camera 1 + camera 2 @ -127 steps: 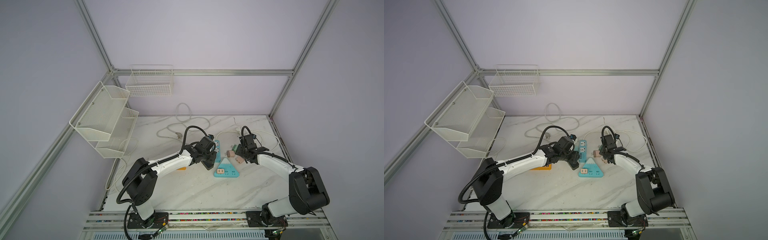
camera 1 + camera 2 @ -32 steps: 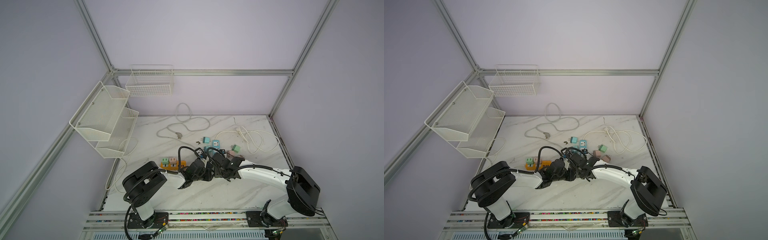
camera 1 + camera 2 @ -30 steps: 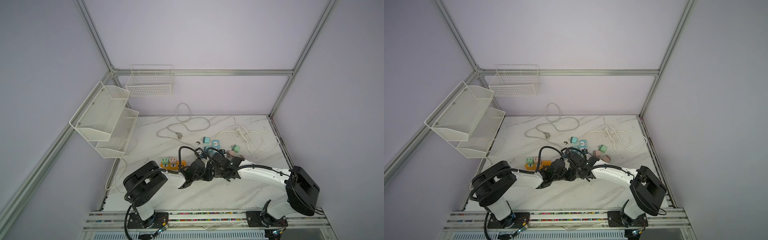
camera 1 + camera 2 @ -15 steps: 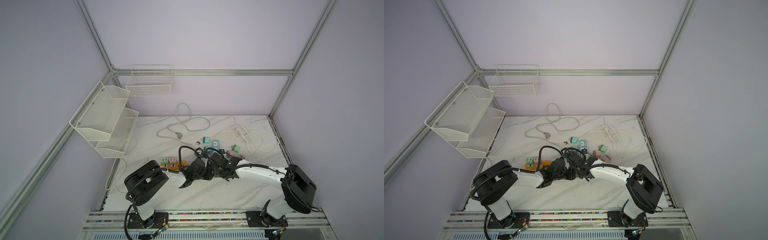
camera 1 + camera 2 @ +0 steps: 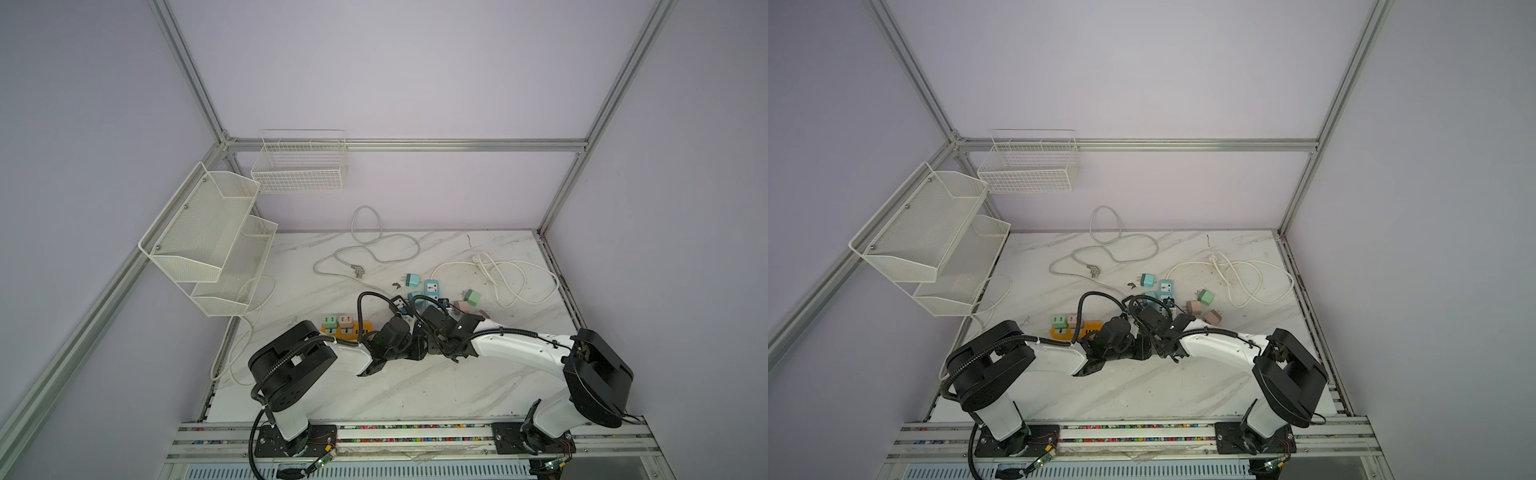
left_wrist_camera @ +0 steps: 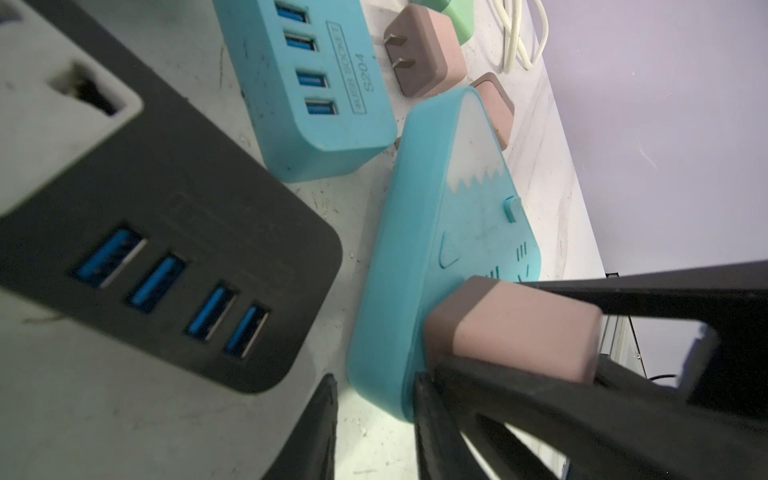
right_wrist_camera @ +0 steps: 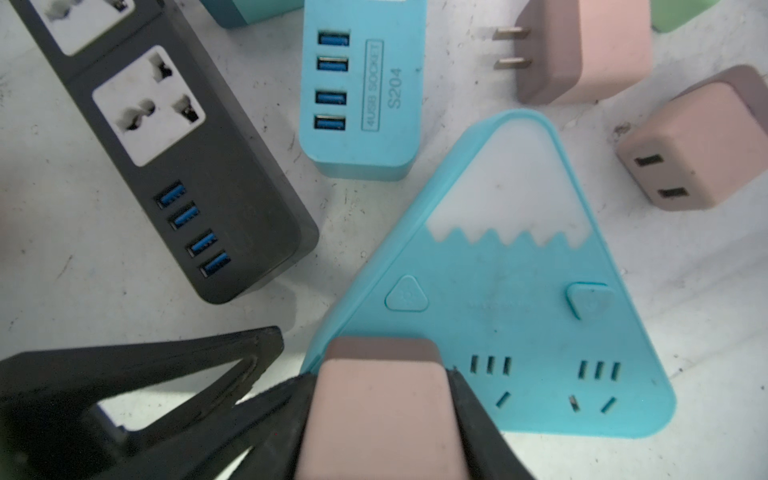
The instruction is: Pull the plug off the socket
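The right tool [image 7: 382, 388] is gripping the pink plug [image 7: 380, 419]; the left tool [image 6: 374, 380] is pinching a corner of the triangular socket [image 7: 498, 291], bracing it.

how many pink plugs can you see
4: one pink plug sits in the triangular blue socket between the jaws of the right gripper, two lie loose beside it, one sits in the orange strip. Arms may hide more.

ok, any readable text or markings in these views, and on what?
"4USB SOCKET": framed label on the blue USB block.
"S204": same block, beside that label.
On the triangular socket: faint print mid-face, too blurred to read.
On the black power strip: faint embossed label by its USB ports, unreadable.
Top views: nothing legible.
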